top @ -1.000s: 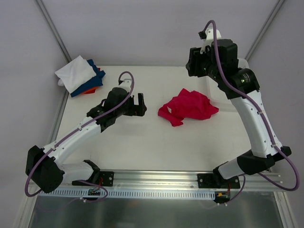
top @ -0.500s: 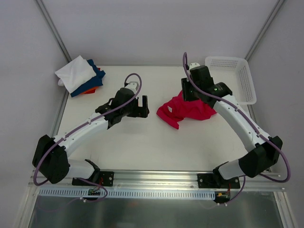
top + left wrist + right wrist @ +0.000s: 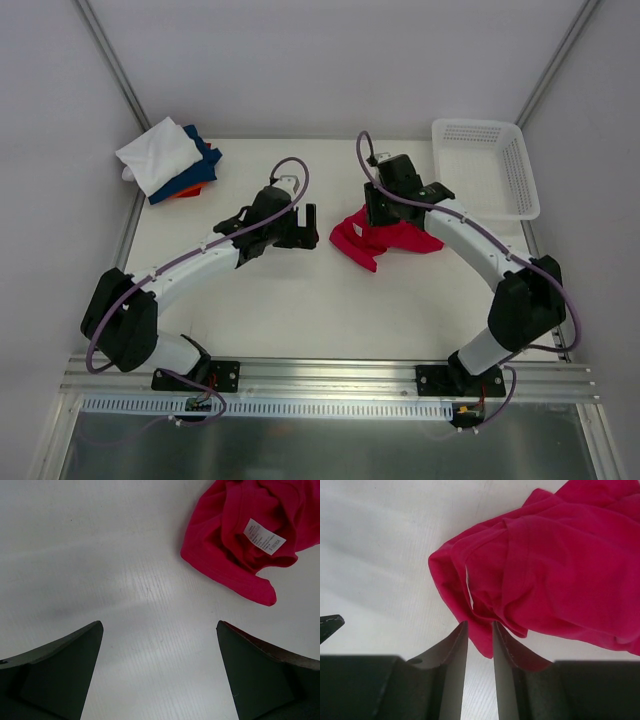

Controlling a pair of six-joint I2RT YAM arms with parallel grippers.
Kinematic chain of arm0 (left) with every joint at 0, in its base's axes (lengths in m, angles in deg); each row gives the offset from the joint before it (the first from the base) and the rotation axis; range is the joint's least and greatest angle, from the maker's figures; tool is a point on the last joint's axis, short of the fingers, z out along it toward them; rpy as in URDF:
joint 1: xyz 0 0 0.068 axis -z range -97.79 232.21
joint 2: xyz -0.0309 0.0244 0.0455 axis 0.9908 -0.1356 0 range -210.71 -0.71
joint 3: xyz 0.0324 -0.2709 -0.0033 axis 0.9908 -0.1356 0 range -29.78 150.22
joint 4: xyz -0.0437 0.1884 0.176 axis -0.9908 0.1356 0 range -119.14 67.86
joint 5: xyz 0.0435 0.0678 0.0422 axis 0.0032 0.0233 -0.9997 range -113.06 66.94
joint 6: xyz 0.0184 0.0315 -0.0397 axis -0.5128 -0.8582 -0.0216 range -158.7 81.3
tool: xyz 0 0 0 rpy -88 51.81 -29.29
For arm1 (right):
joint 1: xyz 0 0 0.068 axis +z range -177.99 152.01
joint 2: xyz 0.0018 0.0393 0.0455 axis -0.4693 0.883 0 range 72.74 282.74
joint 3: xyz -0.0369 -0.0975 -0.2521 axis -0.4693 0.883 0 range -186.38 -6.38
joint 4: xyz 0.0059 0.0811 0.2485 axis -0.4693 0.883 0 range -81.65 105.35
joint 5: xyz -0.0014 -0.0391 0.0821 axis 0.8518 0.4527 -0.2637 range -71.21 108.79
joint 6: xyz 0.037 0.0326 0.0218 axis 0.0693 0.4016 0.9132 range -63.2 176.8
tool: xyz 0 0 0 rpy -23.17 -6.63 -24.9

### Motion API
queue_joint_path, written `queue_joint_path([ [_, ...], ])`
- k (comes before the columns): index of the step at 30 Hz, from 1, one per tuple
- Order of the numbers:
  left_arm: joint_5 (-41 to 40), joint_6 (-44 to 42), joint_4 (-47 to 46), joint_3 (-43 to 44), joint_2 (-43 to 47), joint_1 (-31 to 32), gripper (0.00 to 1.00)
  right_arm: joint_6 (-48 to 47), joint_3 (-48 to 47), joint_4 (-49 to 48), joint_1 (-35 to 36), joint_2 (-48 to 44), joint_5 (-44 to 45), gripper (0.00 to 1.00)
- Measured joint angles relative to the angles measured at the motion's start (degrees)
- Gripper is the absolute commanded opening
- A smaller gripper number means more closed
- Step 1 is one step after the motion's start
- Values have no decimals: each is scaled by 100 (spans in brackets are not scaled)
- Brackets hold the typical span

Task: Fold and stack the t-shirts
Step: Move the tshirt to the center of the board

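A crumpled crimson-red t-shirt (image 3: pixel 405 240) lies on the white table right of centre. My right gripper (image 3: pixel 373 216) is above its left part. In the right wrist view the shirt (image 3: pixel 560 565) fills the upper right, and the right gripper (image 3: pixel 480 626) is nearly closed with nothing between its tips. My left gripper (image 3: pixel 306 224) is wide open and empty just left of the shirt. In the left wrist view the left gripper (image 3: pixel 160 630) is over bare table, and the shirt (image 3: pixel 235 535) with its white label shows at upper right. A folded white shirt (image 3: pixel 158 152) tops a dark blue one (image 3: pixel 203 166) and an orange one (image 3: pixel 184 190) at the far left.
A white plastic lattice basket (image 3: pixel 485 165) stands at the table's far right corner. Grey walls and frame posts close in the back and sides. A metal rail with the arm bases runs along the near edge.
My right arm has swung down and left from higher up to above the red shirt's left part. My left gripper has moved down a little.
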Motion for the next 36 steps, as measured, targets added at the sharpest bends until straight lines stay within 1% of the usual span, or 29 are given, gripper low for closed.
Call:
queue_joint_path([
  [7,129,251,-345,-42,-136,146,99,-22,-247,-138,46,846,-219,29],
  [11,164,402,-577,-48,-382,345,99,-72,-452,-160,46,1049,-243,29],
  [17,289,730,-1202,-313,-492,481,96,-184,-782,-190,17,1078,-247,29],
  [21,278,960,-1703,-533,-522,603,94,-210,-820,-219,-131,1078,-238,29],
  [23,273,1025,-1967,-592,-522,706,92,-208,-820,-223,-319,1073,-236,29],
  [29,282,1235,-3154,-658,-667,929,89,-208,-809,-221,-922,938,-236,29],
  [31,284,1287,-3528,-654,-844,938,85,-208,-793,-219,-1005,828,-236,29],
  [32,286,1300,-3672,-651,-938,940,80,-208,-791,-214,-1021,754,-236,29],
  [36,286,1392,-4256,-608,-1543,968,75,-208,-717,-229,-1016,496,-247,29],
])
